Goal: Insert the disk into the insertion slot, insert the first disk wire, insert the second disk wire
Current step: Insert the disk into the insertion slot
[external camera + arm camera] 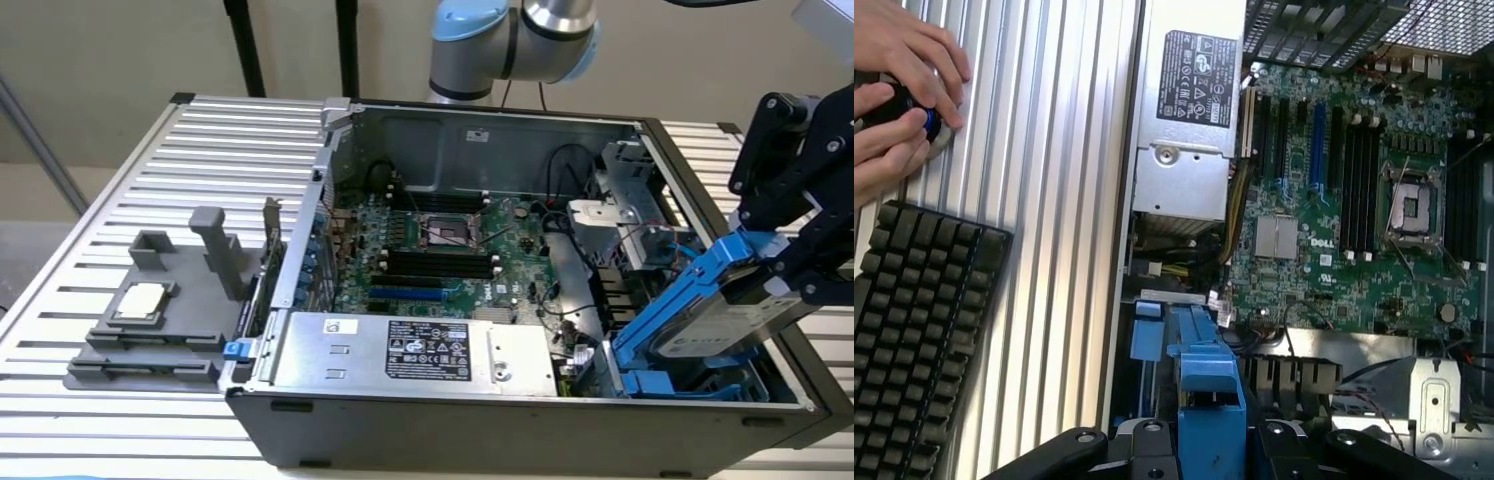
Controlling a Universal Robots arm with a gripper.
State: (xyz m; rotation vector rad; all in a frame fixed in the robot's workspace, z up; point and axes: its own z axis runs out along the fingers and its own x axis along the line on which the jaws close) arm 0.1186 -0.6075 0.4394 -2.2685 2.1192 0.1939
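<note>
- The computer case (534,420) lies open on a ribbed metal table (227,130). Its dark front wall is nearest in the exterior view.
- Just behind that wall lies the power supply (414,350), a silver box with a black label.
- In the case's front corner, on the exterior view's right, is the insertion slot (674,383), a blue-grey cage with bright blue clips.
- The disk (721,325) leans over that slot in its blue carrier. Its lower end is down at the mouth of the bay and its upper end is raised toward the exterior view's right. It is not seated, and I cannot tell whether it touches the cage.
- The gripper (781,275) is clamped on the disk's raised end. In the wrist view its black fingers (1144,440) press against both sides of the blue carrier.
- On the table at the exterior view's left stands a grey fixture (160,330) bearing a small square chip (144,300).
- The green motherboard (427,250) fills the middle of the case.
- Beyond the case's back wall stands the robot arm (521,40).
- The wrist view also shows a black keyboard (914,340) on the table and a person's hands (904,80) around a round black and blue device (914,115).
</note>
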